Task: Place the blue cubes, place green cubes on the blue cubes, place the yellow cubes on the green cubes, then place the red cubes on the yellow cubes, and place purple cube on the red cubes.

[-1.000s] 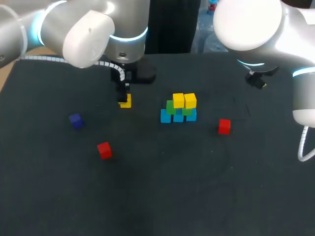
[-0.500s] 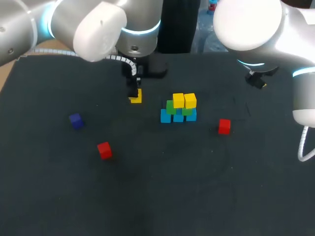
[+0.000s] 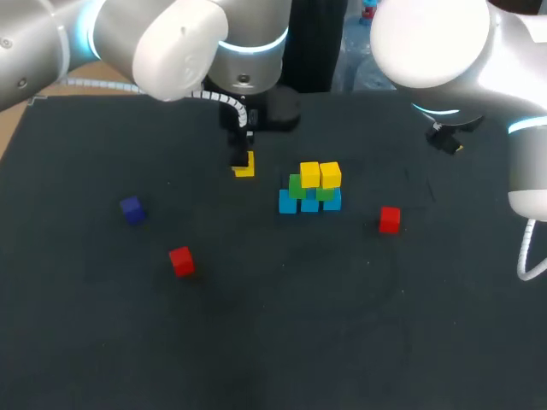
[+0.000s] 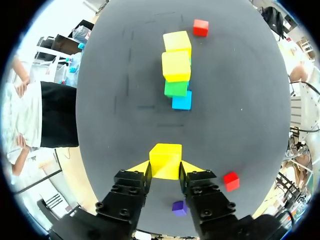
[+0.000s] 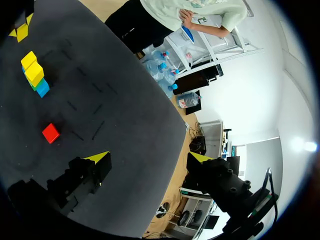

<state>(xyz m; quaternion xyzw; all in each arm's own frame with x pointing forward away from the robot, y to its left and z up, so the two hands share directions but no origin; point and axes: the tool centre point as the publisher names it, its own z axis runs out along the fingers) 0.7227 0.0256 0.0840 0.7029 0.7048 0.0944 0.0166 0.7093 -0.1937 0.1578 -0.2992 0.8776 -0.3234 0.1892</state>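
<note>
Yellow-tipped, clamping the yellow cube (image 4: pixel 165 159) from both sides with the left gripper (image 4: pixel 165 169), near the stack (image 4: pixel 176 70) of blue, green and yellow cubes. Holding the right gripper (image 5: pixel 150 157) wide apart and empty, well away from that stack.

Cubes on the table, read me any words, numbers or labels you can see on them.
None. The yellow cube between the jaws of the left gripper, the stacked cubes, the red cubes and the purple cube show plain coloured faces; the table bears no print.
</note>
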